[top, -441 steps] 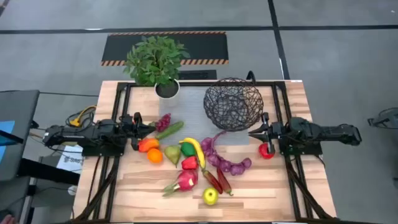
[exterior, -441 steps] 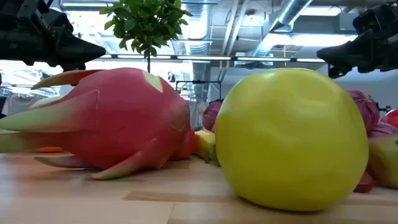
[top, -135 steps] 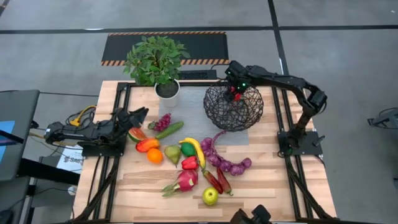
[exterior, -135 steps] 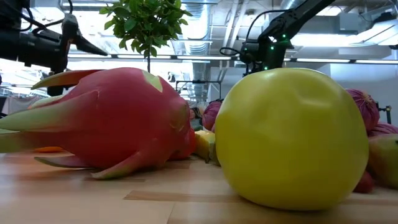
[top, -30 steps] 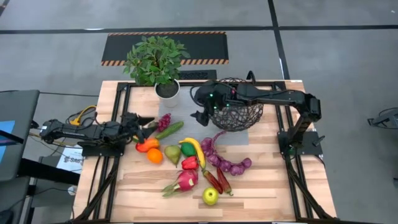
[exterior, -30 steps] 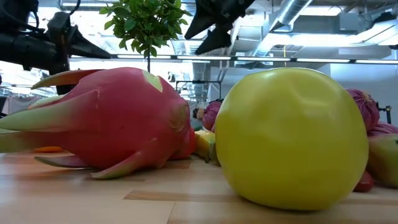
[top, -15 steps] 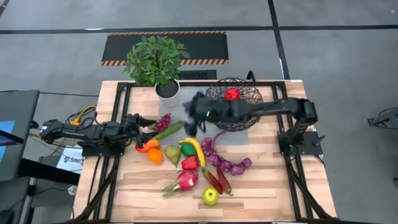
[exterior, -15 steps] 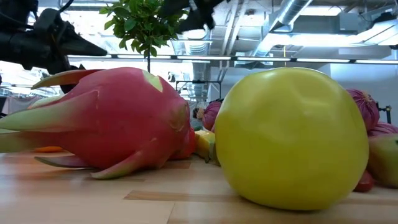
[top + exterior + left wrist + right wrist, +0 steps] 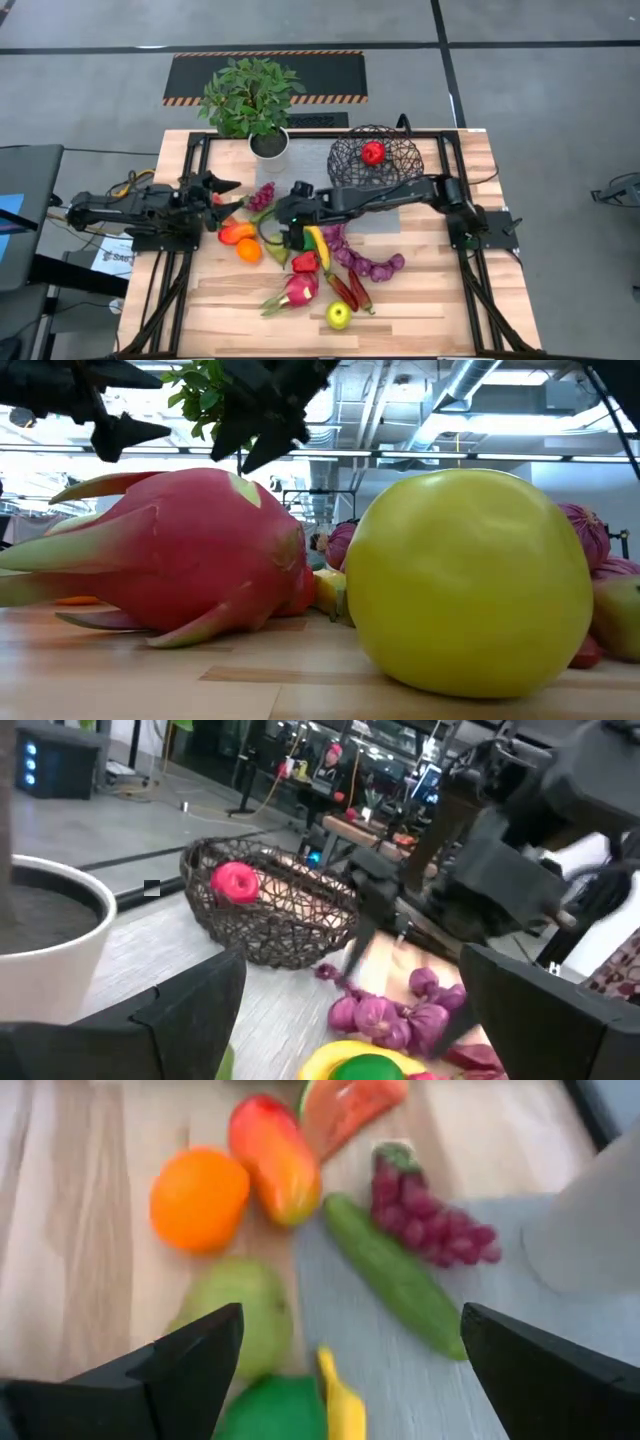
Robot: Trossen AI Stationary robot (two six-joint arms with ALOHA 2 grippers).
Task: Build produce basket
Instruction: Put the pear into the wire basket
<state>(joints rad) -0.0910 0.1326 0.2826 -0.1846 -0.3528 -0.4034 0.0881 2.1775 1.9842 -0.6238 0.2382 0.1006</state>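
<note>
**Two open grippers near the fruit pile**

We see the basket (image 9: 375, 157) sitting near the far edge of the wooden table (image 9: 440, 300), just beside the potted plant (image 9: 250, 100). One red fruit (image 9: 373, 152) lies inside the basket. Nothing else is in it that we can see.

The rest of the produce (image 9: 305, 260) lies in a pile on the table, nearer to us than the basket. We can pick out a yellow banana (image 9: 320, 245), an orange (image 9: 248, 250), a green pear (image 9: 276, 247), a cucumber (image 9: 392, 1275), small red grapes (image 9: 430, 1215), a pink dragon fruit (image 9: 298, 290), a yellow-green apple (image 9: 338, 315) and a string of purple onions (image 9: 365, 262).

The right gripper (image 9: 285, 228) has reached far out from the basket side and hangs over the pile, just above the pear and the banana. Its jaws are spread wide and it holds nothing. In its own wrist view we see its two dark fingers (image 9: 190, 1355) far apart, with the orange and the cucumber below.

The left gripper (image 9: 228, 195) is on the other side of the pile from the basket, near the small grapes. Its jaws are wide open too, and they are empty. In the left wrist view we look past its fingers (image 9: 190, 1010) at the basket with the red fruit in it.
</note>
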